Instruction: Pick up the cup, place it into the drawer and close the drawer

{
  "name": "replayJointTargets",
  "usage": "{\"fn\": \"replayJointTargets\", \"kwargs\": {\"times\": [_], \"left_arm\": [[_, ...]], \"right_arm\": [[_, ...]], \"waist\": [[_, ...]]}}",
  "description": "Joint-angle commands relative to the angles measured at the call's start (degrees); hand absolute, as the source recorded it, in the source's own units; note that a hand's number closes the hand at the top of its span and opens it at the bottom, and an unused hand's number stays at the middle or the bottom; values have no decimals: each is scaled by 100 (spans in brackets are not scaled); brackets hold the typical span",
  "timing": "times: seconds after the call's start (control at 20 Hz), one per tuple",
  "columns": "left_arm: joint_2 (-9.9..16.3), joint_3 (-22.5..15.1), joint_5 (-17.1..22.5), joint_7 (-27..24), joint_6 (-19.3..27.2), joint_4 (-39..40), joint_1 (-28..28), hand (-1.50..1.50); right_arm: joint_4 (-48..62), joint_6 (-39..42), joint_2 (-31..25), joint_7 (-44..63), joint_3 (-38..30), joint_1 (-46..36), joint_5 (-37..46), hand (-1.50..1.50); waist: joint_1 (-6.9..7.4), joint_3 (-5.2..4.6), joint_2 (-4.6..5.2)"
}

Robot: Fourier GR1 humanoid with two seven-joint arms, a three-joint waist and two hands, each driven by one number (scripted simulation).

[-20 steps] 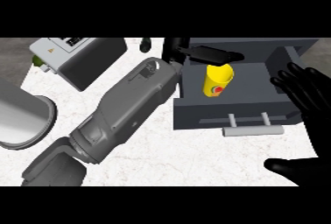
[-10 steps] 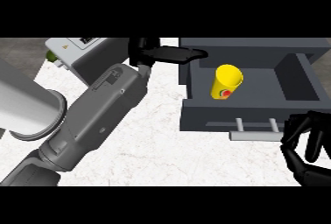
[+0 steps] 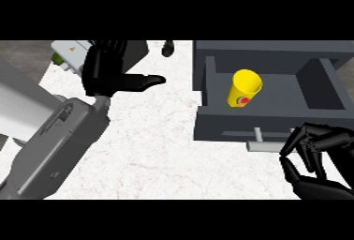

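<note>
A yellow cup [image 3: 243,88] with a red and green mark stands upright inside the open grey drawer [image 3: 269,124]. The drawer's pale bar handle [image 3: 266,146] sticks out of its front panel. My right hand [image 3: 317,157] is at the lower right, its fingers curled just beside the handle's right end, holding nothing that I can see. My left hand [image 3: 110,70] hovers over the counter at the upper left, well away from the drawer, fingers relaxed and thumb pointing right.
A white and grey appliance [image 3: 72,54] stands at the back left behind my left hand. A large pale grey body [image 3: 21,110] fills the left edge. A small dark object [image 3: 168,48] sits at the counter's back.
My left hand has drawn back from the drawer to the left, leaving the cup inside. My right hand has come down and in to the drawer's front, by the handle.
</note>
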Motion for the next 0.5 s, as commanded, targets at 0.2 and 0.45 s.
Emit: {"fn": "replayJointTargets", "kwargs": {"times": [0.2, 0.45], "left_arm": [[798, 486, 202, 65, -601, -1224, 1425, -150], [1000, 525, 193, -181, -1004, -1415, 2232, -150]], "right_arm": [[538, -82, -169, -615, 645, -222, 1714, 150], [1037, -138, -738, -1228, 1008, -383, 2977, 150]], "waist": [[-25, 0, 35], [-8, 0, 45]]}}
